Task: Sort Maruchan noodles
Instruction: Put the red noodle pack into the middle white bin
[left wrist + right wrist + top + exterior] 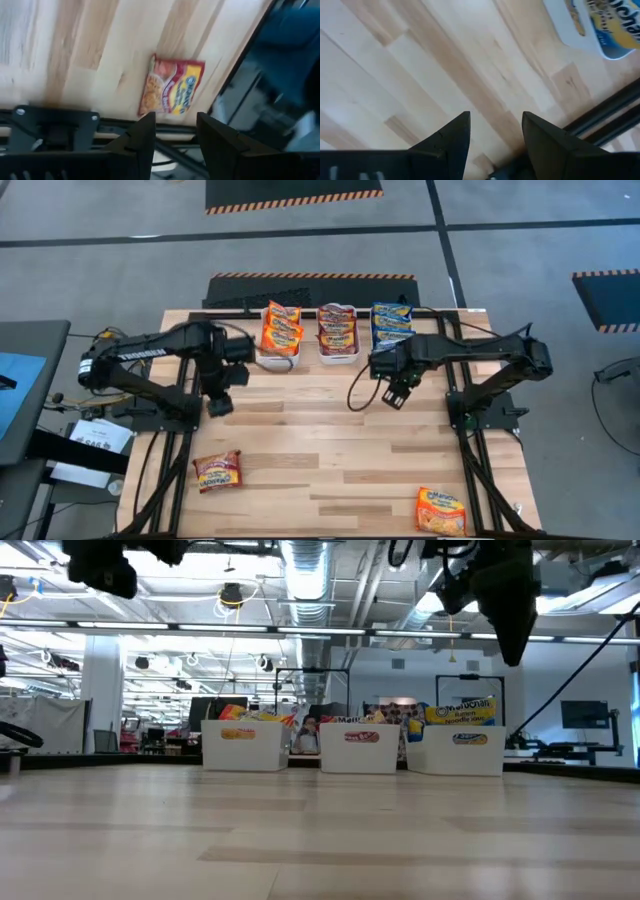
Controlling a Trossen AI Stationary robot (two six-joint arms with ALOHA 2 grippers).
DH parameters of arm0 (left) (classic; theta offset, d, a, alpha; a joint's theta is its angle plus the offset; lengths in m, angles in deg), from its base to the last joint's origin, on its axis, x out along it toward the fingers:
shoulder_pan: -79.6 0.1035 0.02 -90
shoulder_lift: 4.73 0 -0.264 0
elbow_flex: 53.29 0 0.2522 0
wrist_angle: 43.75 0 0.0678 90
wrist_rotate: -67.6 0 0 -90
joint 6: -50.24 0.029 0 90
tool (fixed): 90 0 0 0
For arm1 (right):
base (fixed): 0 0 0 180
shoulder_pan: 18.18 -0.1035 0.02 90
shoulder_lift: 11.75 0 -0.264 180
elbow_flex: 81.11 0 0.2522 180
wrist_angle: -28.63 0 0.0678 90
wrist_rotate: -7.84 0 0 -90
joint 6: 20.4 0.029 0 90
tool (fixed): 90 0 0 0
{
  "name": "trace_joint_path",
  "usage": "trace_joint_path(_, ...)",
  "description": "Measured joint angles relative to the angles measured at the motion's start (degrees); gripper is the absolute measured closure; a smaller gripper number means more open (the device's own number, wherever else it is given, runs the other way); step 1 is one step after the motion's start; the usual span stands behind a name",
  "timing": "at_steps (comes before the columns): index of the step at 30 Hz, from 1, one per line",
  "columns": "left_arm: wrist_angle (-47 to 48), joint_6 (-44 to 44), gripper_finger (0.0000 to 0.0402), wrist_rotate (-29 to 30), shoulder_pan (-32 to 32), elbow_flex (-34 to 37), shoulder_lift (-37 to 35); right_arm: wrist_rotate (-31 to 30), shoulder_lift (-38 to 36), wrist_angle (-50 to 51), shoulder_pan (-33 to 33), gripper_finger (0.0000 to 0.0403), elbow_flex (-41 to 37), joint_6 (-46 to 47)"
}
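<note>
- Maruchan noodles: most already stacked in three white bins [337, 358] at table's far edge, orange, maroon, blue from left to right.
- Two strays near front edge: maroon packet [217, 471] on left, orange packet [441, 510] at right corner.
- Probably light, crinkly and slick; brittle block inside, so likely best pinched gently across short edges.
- Flat rectangular wrappers, glossy plastic, yellow print; smooth pale wood planks on table [330, 440].
- Left gripper [219, 404] above table beside orange bin, fingers parted, empty; maroon packet visible beyond its tips.
- Right gripper [396, 396] mid-table near blue bin, fingers apart, holding nothing.
</note>
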State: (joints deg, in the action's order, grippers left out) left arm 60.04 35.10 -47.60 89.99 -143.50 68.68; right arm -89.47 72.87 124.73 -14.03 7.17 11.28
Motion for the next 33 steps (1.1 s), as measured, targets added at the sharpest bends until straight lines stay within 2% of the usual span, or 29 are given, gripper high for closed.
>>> trace_joint_path(7,0.0,-1.1,0.0251,4.0,-10.4,0.0,0.6,0.0,0.0,-0.9,-5.5,0.0198,0.0,7.7)
trace_joint_path(11,-0.1,-8.9,0.0236,8.3,-15.8,0.0,0.8,0.0,0.0,-3.6,-8.3,0.0198,0.0,9.3)
trace_joint_path(20,-4.5,-30.7,0.0233,15.2,-31.4,0.0,0.9,0.0,0.0,-12.9,-12.3,0.0198,0.0,9.0)
trace_joint_path(23,-7.0,-37.0,0.0233,20.0,-37.0,0.0,0.9,0.0,0.0,-14.2,-12.5,0.0198,0.0,8.9)
trace_joint_path(28,-10.3,-42.7,0.0233,26.2,-45.7,0.0,2.3,-0.1,0.0,-14.0,-12.4,0.0198,0.0,8.4)
trace_joint_path(33,-13.7,-46.8,0.0233,25.8,-52.8,0.0,7.8,0.0,0.0,-13.9,-12.5,0.0198,0.0,8.2)
